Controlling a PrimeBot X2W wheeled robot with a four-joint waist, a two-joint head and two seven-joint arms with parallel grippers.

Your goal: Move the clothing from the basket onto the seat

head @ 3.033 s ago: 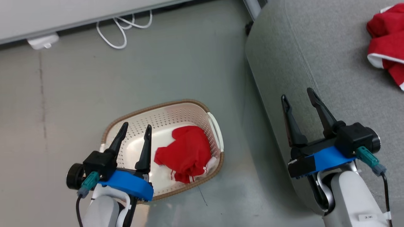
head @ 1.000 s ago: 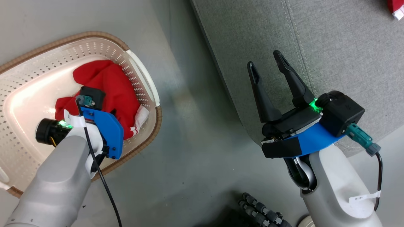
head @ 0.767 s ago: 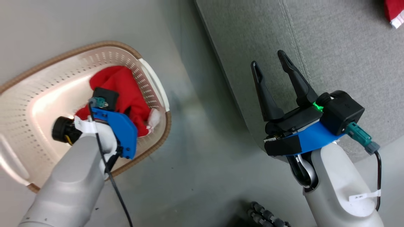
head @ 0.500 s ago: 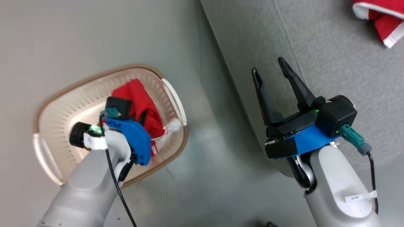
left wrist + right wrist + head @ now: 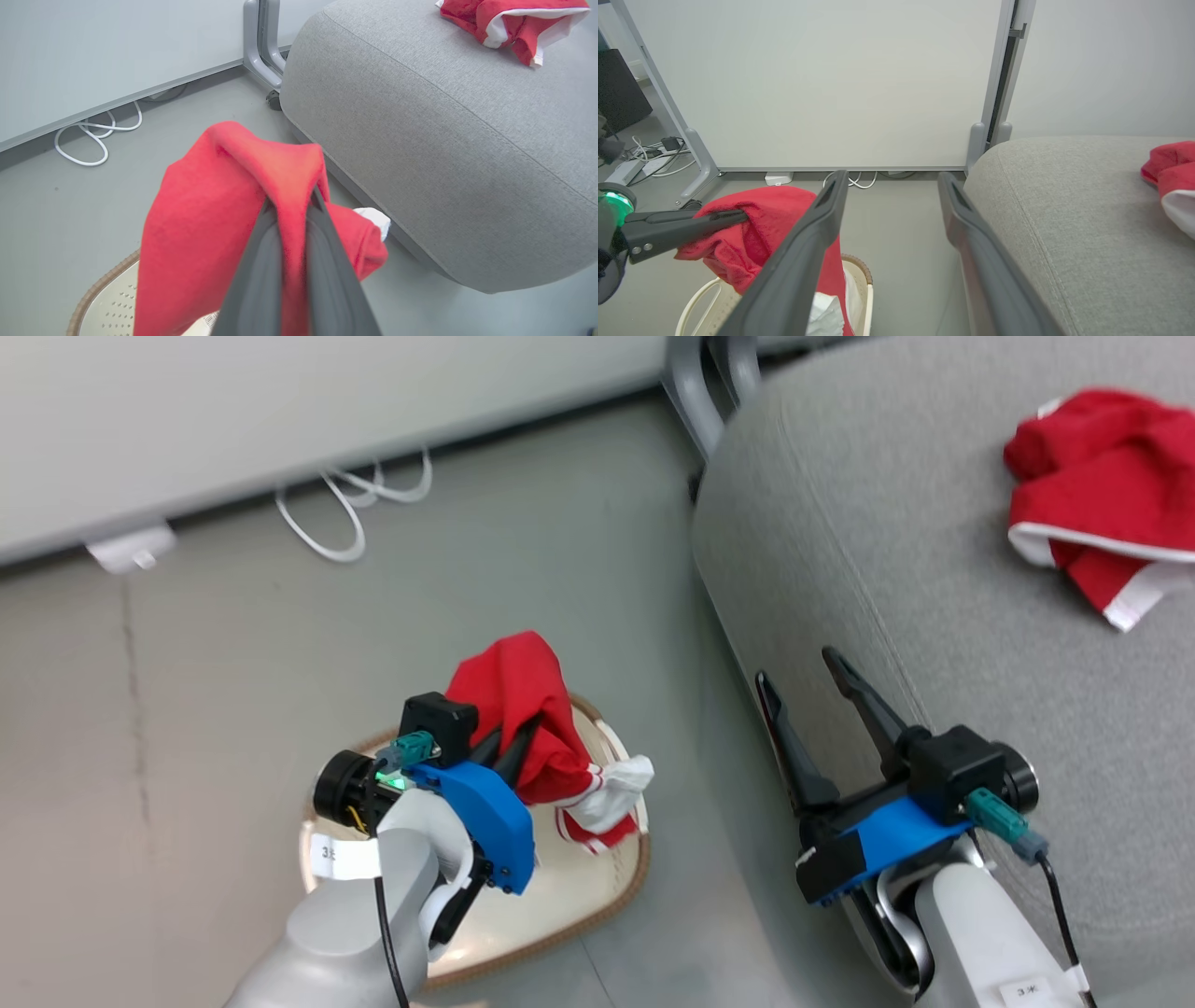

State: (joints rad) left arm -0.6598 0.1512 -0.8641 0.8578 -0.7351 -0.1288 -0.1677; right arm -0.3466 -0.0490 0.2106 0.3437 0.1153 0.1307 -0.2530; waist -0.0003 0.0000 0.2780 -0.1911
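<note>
Red garment (image 5: 513, 691), soft and white-trimmed, hangs bunched, pinched in the left gripper (image 5: 513, 739) above the perforated cream basket (image 5: 579, 896). Second garment (image 5: 1092, 495) lies crumpled on the grey woven seat (image 5: 887, 569). Right gripper (image 5: 795, 666) spread wide, empty.

Clothing (image 5: 523, 709) red, white trim; basket (image 5: 597, 887) cream, brown rim; seat (image 5: 915, 569) grey

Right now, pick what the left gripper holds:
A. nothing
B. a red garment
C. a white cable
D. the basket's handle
B: the left gripper is shut on a fold of the garment, which hangs from its fingers above the basket.
</note>
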